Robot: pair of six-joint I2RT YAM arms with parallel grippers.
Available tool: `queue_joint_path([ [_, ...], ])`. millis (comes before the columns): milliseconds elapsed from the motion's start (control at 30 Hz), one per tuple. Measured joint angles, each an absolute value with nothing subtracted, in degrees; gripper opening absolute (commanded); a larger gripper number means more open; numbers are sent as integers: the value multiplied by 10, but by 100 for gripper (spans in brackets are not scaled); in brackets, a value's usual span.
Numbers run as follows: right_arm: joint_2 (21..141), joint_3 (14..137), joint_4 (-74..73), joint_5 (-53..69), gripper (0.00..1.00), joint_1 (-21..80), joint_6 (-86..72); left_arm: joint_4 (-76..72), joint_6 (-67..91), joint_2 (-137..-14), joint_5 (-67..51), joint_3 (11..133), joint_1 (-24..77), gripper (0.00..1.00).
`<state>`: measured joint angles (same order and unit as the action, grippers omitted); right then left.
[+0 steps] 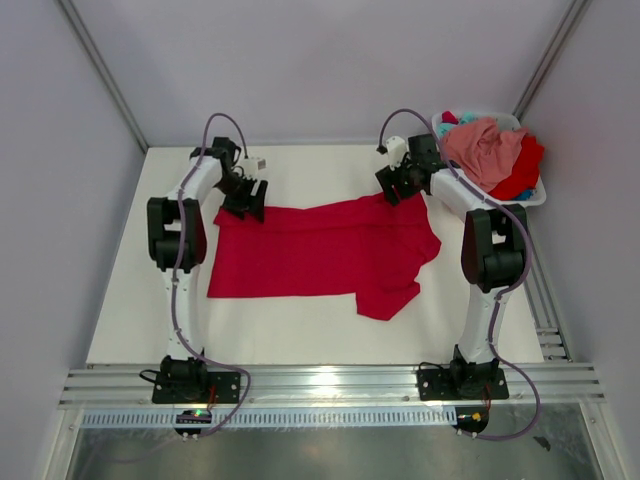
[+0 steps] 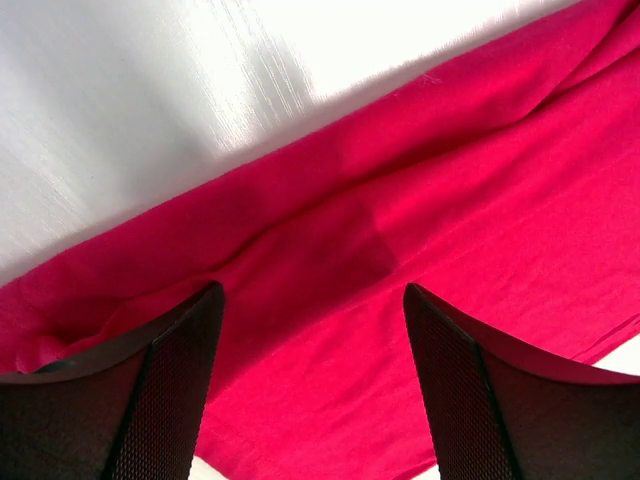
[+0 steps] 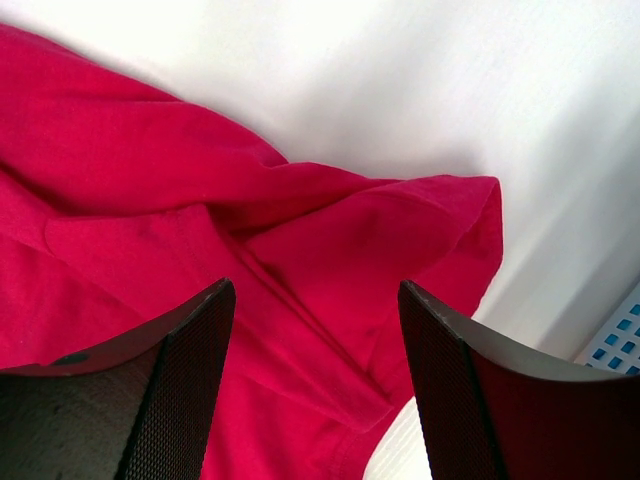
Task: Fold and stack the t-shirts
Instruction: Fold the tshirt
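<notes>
Top external, white table (image 1: 300,340), pale walls (image 1: 320,60), red t-shirt (image 1: 310,250) spread wide

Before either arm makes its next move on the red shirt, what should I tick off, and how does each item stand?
1. Red t-shirt spread on the table: ok, some wrinkles.
2. Left gripper over the far hem corner, jaws open: ok.
3. Right gripper over the far sleeve, jaws open: ok.
4. Fingertips touching the cloth: cannot tell.
5. Other shirts piled in the basket: ok.
</notes>
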<state>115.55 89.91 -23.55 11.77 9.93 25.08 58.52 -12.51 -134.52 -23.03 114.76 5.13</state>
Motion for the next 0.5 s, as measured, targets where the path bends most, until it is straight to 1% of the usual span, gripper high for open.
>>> queue_joint_path([
  [267, 1155, 899, -241, 119, 71, 100, 251, 580, -142, -1309, -231, 1084, 51, 64],
  [367, 1156, 899, -241, 120, 71, 100, 253, 581, -146, -1289, -232, 1048, 51, 63],
  [500, 1155, 899, -243, 121, 71, 100, 253, 586, -152, -1264, -231, 1011, 51, 56],
])
